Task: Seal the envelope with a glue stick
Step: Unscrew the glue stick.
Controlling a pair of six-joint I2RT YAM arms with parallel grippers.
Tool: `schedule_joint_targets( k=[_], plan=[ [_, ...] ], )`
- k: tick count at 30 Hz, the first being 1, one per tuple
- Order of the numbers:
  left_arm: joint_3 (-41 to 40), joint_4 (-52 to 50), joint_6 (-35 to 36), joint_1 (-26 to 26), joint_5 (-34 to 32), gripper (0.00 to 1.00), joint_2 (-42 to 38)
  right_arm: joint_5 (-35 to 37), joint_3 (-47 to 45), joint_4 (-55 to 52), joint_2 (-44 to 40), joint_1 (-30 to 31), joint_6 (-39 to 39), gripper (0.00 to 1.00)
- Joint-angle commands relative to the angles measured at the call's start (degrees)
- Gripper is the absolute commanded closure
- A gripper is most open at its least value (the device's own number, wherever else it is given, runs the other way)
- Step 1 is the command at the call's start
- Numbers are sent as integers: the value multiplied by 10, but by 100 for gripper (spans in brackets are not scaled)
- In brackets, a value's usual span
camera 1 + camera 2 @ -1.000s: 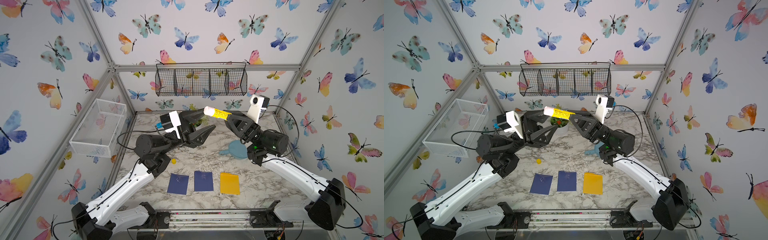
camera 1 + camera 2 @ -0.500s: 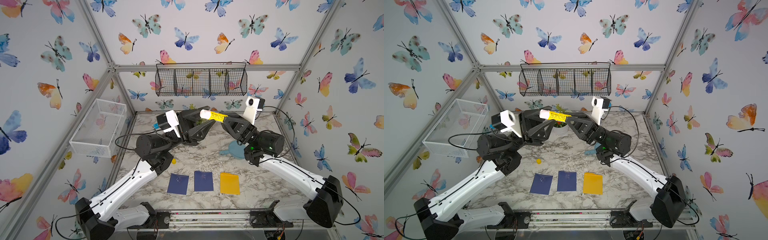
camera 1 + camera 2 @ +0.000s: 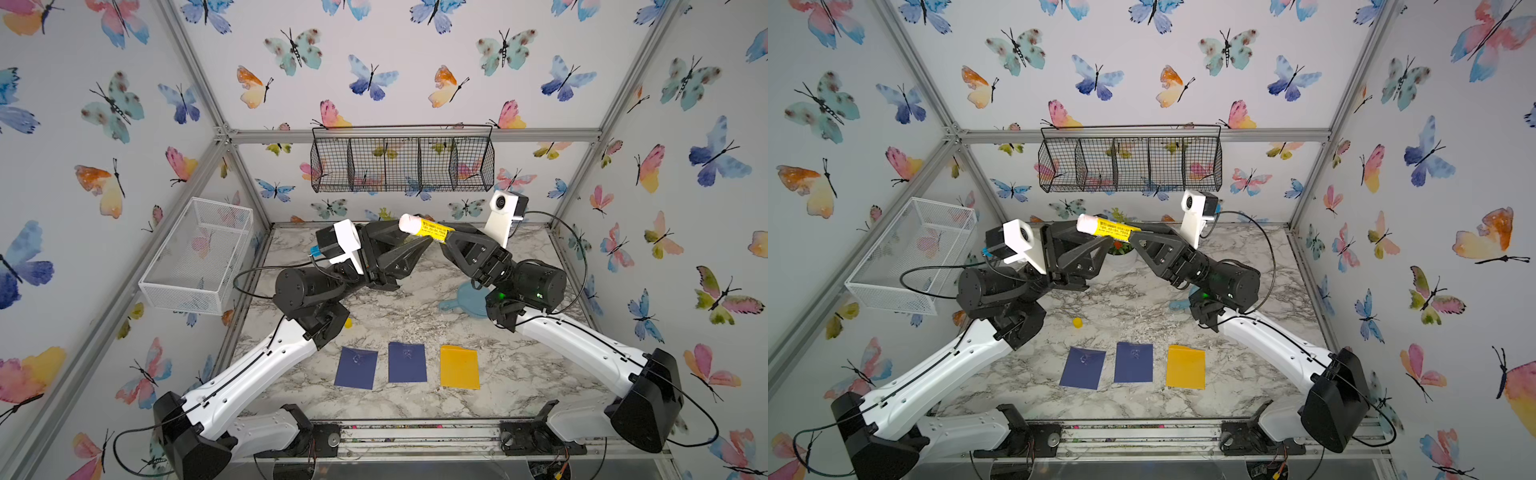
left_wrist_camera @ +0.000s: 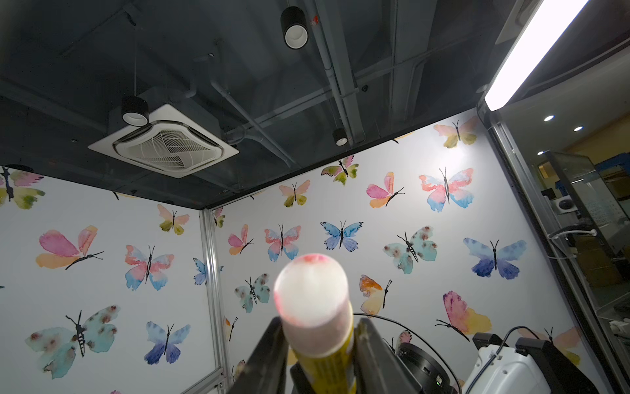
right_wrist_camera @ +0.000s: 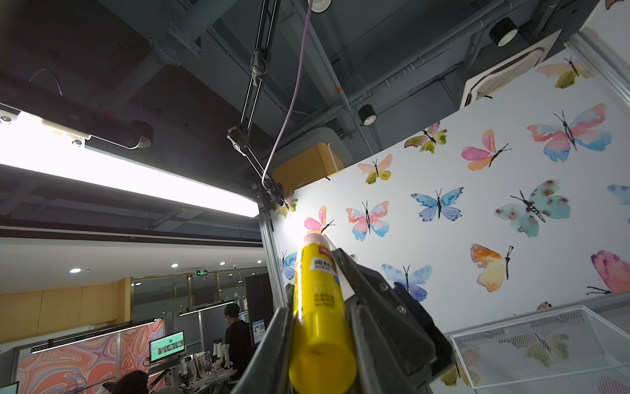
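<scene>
The glue stick (image 3: 424,227) is held in the air over the back of the counter (image 3: 415,316), well apart from the envelopes, with its bare white tip turned toward the left arm. Its yellow base is clamped by the right end effector (image 5: 315,286), which is closed on it. The left end effector (image 4: 319,322) is set around the tube just below the tip, the jaws lying close on both sides; whether the tube is actually gripped there cannot be told. A small yellow cap (image 3: 1077,322) is seen lying alone on the counter, so the uncapping is judged to be done. Two dark blue envelopes (image 3: 356,368) (image 3: 407,362) and a yellow envelope (image 3: 459,367) are laid flat in a row near the front edge, apart from both arms. Whether any flap is open or glued cannot be made out. Most of the task is judged to be left: the stick is to be brought down, glue spread along a flap, and the flap pressed shut.
</scene>
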Motion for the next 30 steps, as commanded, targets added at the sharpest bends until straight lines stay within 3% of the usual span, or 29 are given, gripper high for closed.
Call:
schedule_joint_targets(
  k=[1, 5, 9, 13, 15, 24, 26, 27, 30],
  plan=[
    [16, 17, -8, 0, -1, 64, 2, -9, 7, 21, -3, 9, 3, 97],
    [17, 17, -9, -2, -4, 64, 5, -9, 9, 21, -2, 12, 2, 97],
    [18, 18, -9, -2, -3, 72, 8, -10, 10, 20, -1, 13, 0, 97],
    [18, 18, -10, -2, -2, 61, 11, -11, 10, 18, 0, 14, -1, 97],
    [17, 18, -11, -2, -6, 62, 13, -11, 9, 19, 0, 14, -2, 97],
    [15, 24, -13, -2, -8, 85, 12, -11, 4, 20, -3, 14, -3, 97],
    [14, 24, -15, -2, -12, 86, 10, -12, 2, 19, -5, 14, -10, 97],
    [13, 24, -18, -2, -11, 86, 9, -11, 0, 16, -7, 14, -18, 96],
    [12, 22, -35, -2, -44, 87, 1, -11, -13, -22, -27, 14, -72, 59]
  ],
)
